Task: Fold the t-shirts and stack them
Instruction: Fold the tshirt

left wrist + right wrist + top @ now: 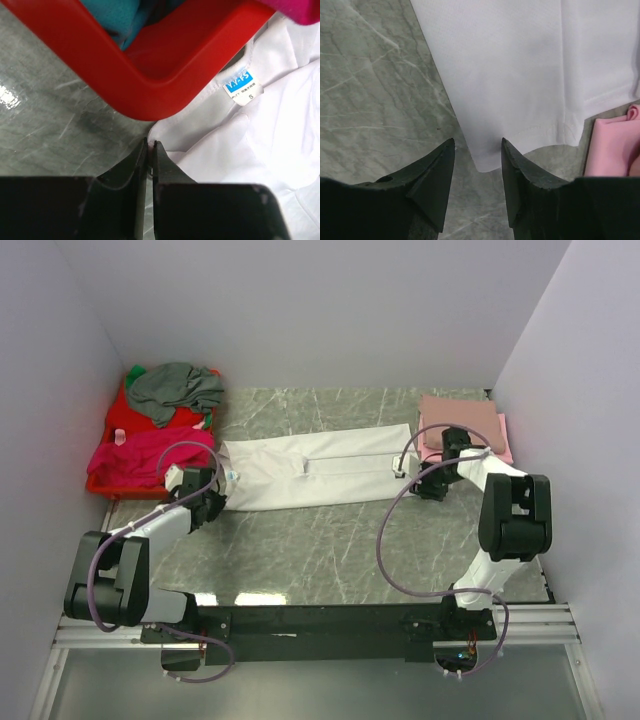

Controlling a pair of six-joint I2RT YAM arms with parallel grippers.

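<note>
- Jaws first: left jaws, on the left arm (150, 525), are pinched nearly shut, only a hairline slit. Tips sit right on the collar-end edge of the white tee (315, 472), and it looks like a thin bit of cloth is nipped in. Neck label (240, 85) is near the tips, and the red basket (165, 75) corner is just beyond them.
- And the right arm (500, 495)?
- On that side the right jaws are abt half open, holding nothing. The tee's hem corner lies btw the two tips, so they straddle it. Can't tell if they touch the tabletop (320, 550).
- Which way does the tee run?
- Long axis goes left-right across the tabletop, and it's narrowed to a strip. Collar end is at the left by the basket. Hem end is at the right, just beside the folded pink tee (460, 420). Each arm is at its own end, w/ the tee stretched btw them.
- So imo the next move hangs on the right side biting that hem corner before anything lifts.
- Yep. Also the left pinch is tight to the basket rim, so it could snag.
</note>
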